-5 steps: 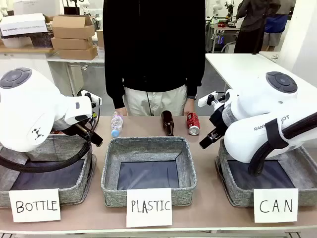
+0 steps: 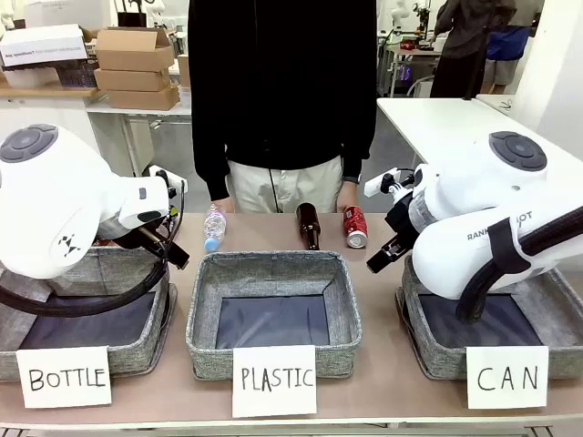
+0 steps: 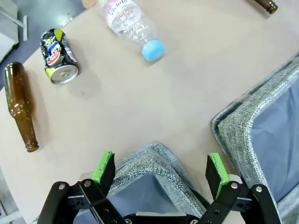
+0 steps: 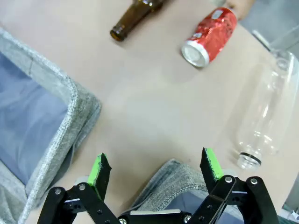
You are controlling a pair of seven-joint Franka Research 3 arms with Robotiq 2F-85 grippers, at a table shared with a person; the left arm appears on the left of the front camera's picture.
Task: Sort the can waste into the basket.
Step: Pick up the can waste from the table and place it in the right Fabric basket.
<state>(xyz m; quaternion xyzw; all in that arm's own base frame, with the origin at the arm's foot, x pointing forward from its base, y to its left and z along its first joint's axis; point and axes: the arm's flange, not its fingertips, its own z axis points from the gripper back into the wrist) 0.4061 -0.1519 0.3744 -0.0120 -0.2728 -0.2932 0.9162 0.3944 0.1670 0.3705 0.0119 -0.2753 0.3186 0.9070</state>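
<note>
The left gripper [image 3: 161,170] and right gripper [image 4: 156,165] hung with jaws apart, empty. The red can [image 2: 354,227] lay far, centre-right. The dark can [image 3: 58,56] lay beside a brown bottle [image 3: 19,105]. The basket [image 2: 440,358] sat near right.

On the bench [image 2: 383,305], the middle grey basket [image 2: 273,262] fronts a white card reading "PLASTIC" [image 2: 273,381], and the left grey basket [image 2: 150,339] a card reading "BOTTLE" [image 2: 64,376]. Beyond them, at the far edge, lie a blue-capped clear bottle [image 2: 214,228] on the left and a brown glass bottle [image 2: 309,226] near the middle. A person in a black top [image 2: 282,91] stands at the far side, with cardboard boxes [image 2: 135,68] stacked far left.
</note>
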